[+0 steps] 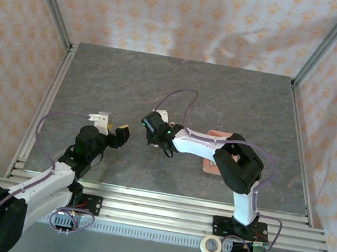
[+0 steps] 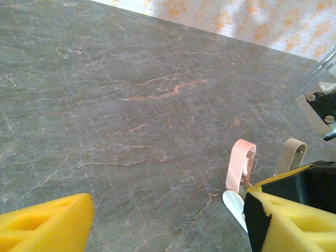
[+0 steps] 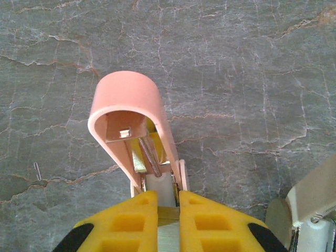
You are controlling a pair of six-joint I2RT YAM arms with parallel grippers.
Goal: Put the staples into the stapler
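Grip seemed sound: our right gripper (image 3: 167, 202) clamped a small strip of staples between its fingertips, over the open pink plastic stapler; we judged it light and stiff. Our left gripper (image 2: 168, 210) gaped empty.

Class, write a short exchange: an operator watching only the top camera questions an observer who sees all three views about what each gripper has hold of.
Operator: From above I can't make out the right gripper's fingers. Is it holding anything?
Observer: Yes. The right gripper is shut on a strip of staples, at the pink stapler, whose cover is lifted so the spring shows.
Operator: And the left gripper?
Observer: The left gripper is open and gripping nothing.
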